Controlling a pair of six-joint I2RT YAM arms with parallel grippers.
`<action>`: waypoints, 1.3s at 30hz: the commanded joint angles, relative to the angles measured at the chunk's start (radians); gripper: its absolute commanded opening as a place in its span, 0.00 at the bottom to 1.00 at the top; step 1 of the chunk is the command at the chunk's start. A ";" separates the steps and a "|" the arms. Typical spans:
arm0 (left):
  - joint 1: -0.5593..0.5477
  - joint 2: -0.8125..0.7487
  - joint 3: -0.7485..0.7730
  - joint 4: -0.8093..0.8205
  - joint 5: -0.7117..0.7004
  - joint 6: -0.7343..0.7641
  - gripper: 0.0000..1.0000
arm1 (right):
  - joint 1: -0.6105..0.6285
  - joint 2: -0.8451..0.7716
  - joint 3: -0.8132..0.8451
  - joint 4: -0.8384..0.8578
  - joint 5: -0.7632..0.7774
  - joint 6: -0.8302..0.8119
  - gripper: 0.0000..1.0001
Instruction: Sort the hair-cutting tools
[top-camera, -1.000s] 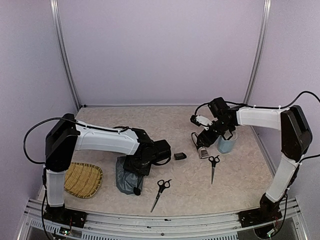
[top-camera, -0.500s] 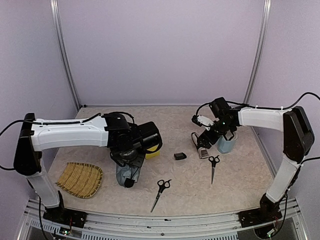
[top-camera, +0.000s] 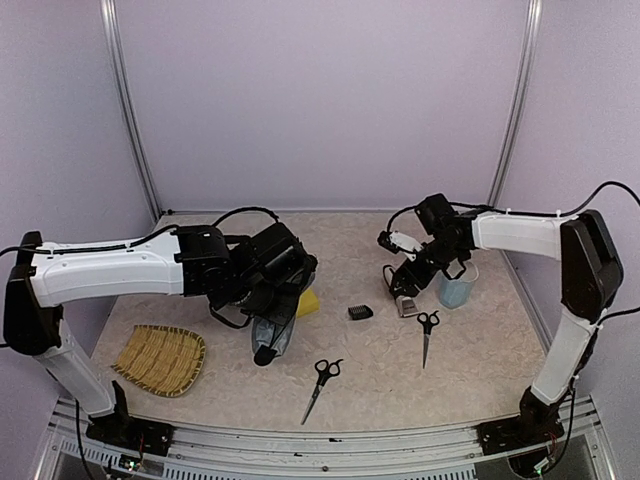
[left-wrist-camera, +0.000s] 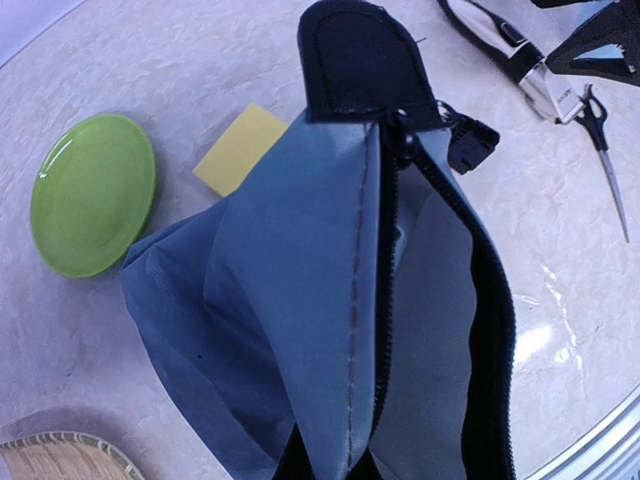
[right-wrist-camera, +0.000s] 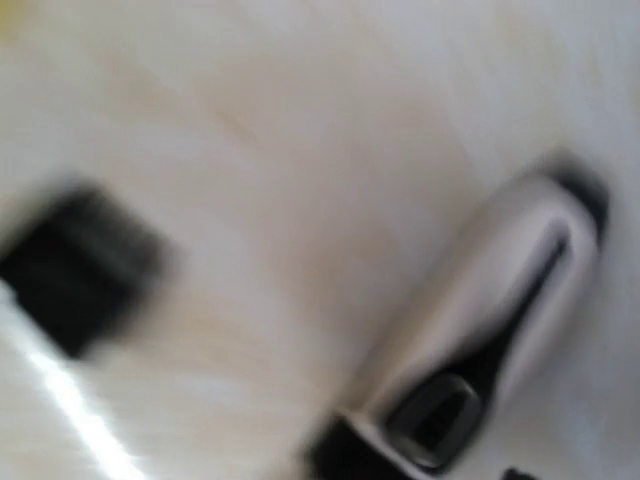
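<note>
1. Clipper (top-camera: 407, 304) lies flat on the table's right half, with the guard (top-camera: 360, 312) at its 9 o'clock, apart.
2. Right scissors (top-camera: 427, 330) at clipper's 5 o'clock, close. Front scissors (top-camera: 321, 382) at guard's 7 o'clock, well apart.
3. Right gripper (top-camera: 402, 282) just over clipper; fingers wide open.
4. Left gripper (top-camera: 270, 308) pinched together on pouch (top-camera: 268, 338). Sponge (top-camera: 309, 303) at pouch's 2 o'clock.

Front scissors (top-camera: 322, 379), right scissors (top-camera: 427, 328), black guard (top-camera: 360, 312), black-and-silver clipper (right-wrist-camera: 490, 300), all lying flat
</note>
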 joint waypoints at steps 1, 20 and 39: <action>0.015 -0.069 -0.045 0.222 0.105 0.069 0.00 | 0.021 -0.221 0.027 0.020 -0.361 -0.096 0.73; 0.157 0.030 -0.028 0.501 0.645 0.076 0.00 | 0.304 -0.367 0.208 -0.210 -0.389 -0.592 0.59; 0.144 0.095 0.012 0.470 0.851 0.083 0.00 | 0.446 -0.352 0.041 -0.155 -0.098 -0.716 0.60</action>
